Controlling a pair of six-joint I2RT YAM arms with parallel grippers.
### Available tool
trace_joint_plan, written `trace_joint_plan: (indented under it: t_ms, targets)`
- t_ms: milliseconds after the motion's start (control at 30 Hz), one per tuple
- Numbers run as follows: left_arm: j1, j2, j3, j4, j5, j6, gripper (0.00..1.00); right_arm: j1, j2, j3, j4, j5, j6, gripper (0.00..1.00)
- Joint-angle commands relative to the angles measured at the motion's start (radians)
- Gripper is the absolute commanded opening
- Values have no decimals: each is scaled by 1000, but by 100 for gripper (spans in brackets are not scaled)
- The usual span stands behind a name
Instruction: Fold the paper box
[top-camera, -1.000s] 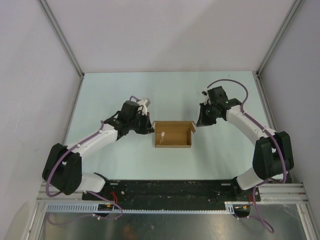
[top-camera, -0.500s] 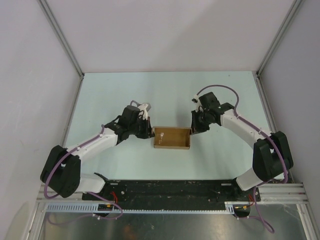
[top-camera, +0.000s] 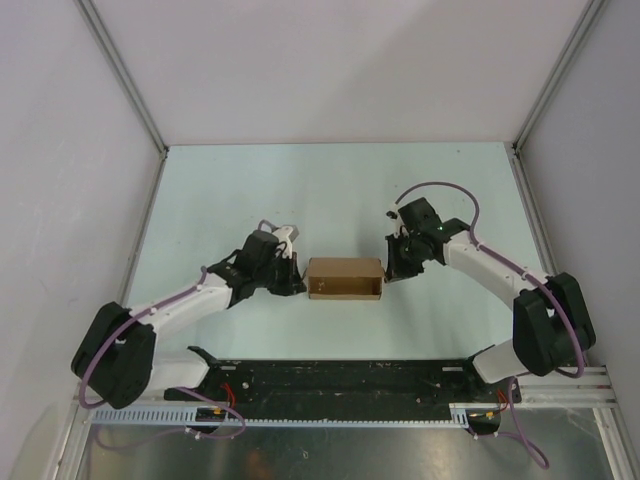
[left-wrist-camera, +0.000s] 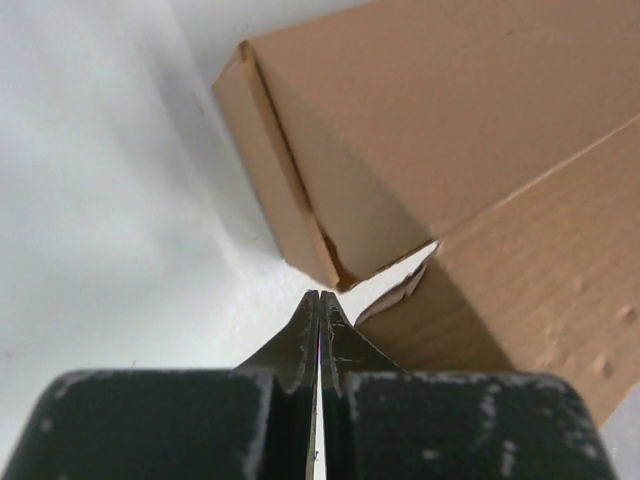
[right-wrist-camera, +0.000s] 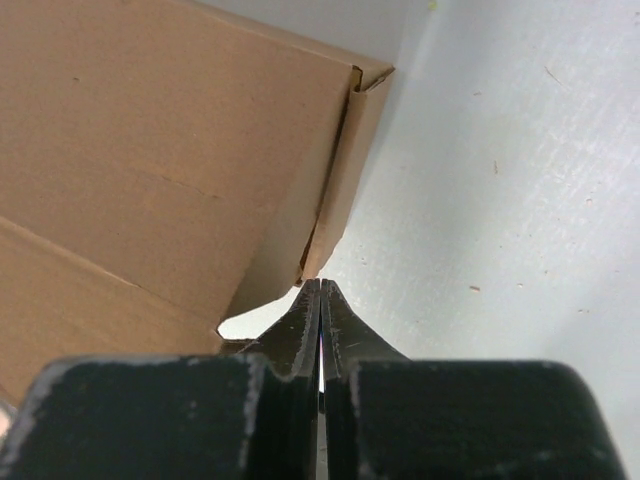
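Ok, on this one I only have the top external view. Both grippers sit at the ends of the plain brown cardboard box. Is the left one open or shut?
Observer: Shut. The left wrist view shows the left gripper closed on nothing.
Operator: And the right one?
Observer: Also shut on nothing. The right gripper points right at a corner of the end flap of the plain brown thin cardboard box.
Operator: Is the left end closed flush?
Observer: No. A small pale gap shows at the box corner nearest the left gripper.
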Motion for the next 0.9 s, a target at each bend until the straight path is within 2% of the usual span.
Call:
trace_joint_plan:
  t_ms: [0, 200, 333, 400, 433, 500, 600, 633, 667, 733, 867]
  targets:
    - [-6, -85, -47, 34, -42, -42, 0, 5, -54, -6, -5, 58, -13, 0]
    - [-6, -151, -124, 31, -134, -91, 0, 5, -86, -6, -27, 139, -14, 0]
    - [-6, -221, -161, 18, -220, -154, 0, 0, -126, -6, -26, 270, 16, 0]
    - [-6, -257, -150, 8, -257, -161, 0, -3, -170, -6, -9, 363, 28, 0]
    - [-4, -271, -123, -14, -262, -158, 0, -12, -189, -6, 0, 385, 46, 4]
    - [-4, -314, -59, -47, -332, -132, 1, -24, -258, -6, 39, 414, 54, 5]
    - [-3, -350, 27, -68, -378, -92, 13, -35, -332, -6, 120, 362, 40, 24]
    - [-3, -354, 49, -67, -383, -84, 30, -35, -347, -6, 140, 330, 33, 35]
    - [-3, -351, 70, -68, -388, -76, 42, -37, -356, -6, 181, 289, 14, 42]
    - [-3, -332, 133, -67, -383, -58, 57, -40, -367, -6, 215, 169, 31, 59]
    - [-3, -237, 213, -64, -287, -26, 64, -40, -338, -6, 275, 34, 97, 64]
